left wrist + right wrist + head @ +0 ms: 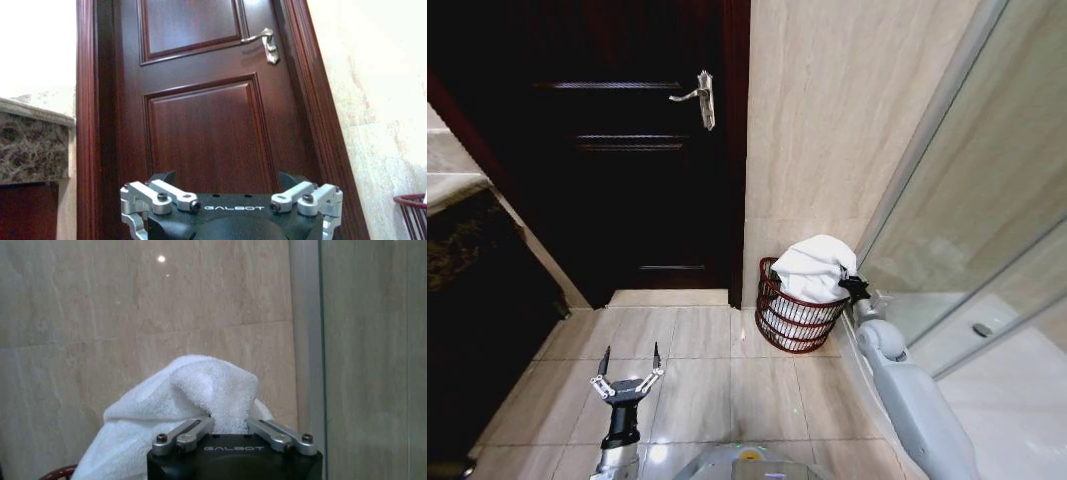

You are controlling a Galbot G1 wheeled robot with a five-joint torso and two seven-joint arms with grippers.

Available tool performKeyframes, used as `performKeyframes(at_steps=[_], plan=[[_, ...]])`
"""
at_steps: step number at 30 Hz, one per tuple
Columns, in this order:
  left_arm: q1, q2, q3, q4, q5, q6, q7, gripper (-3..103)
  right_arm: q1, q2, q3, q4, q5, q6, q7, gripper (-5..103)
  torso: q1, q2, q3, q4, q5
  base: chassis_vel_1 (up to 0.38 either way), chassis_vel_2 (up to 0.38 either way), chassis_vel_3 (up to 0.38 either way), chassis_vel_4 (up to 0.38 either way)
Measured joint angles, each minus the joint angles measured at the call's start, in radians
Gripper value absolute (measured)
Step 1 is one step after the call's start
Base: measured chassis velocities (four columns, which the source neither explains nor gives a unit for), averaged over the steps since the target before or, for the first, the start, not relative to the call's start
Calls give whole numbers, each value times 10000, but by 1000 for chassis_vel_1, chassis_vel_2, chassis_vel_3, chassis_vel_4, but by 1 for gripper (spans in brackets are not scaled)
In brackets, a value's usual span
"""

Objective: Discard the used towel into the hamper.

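The hamper, a dark reddish-brown slatted basket, stands on the floor in the corner by the tiled wall. The white towel is heaped over its rim and partly inside. My right gripper is at the hamper's right rim, shut on the towel. In the right wrist view the towel bulges up between the fingers of the right gripper, and a bit of the hamper's rim shows. My left gripper hangs open over the floor, well to the left of the hamper, holding nothing.
A dark wooden door with a metal handle is shut to the left of the hamper. A glass shower partition runs along the right. A dark marble counter stands at the left. Tiled floor lies in front.
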Motion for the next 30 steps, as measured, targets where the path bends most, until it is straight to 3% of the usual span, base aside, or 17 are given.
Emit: performKeyframes(at_steps=[15, 24, 30], plan=[[-171, 0, -11, 91, -18, -1, 8, 100, 21, -40, 43, 265, -23, -163, 133, 5, -166, -604, -439, 0, 0, -37, 39, 37, -42], [-315, 0, 20, 162, 57, 69, 8, 100, -162, -77, 45, 723, -23, -401, 334, 5, -174, -685, -515, 0, 0, -51, 49, 45, -48], [-380, 0, 16, 175, 65, 153, 4, 100, -429, -198, 133, 1739, 577, -1378, 1165, 5, -167, -662, -502, 3, 0, -45, 53, 47, -50]])
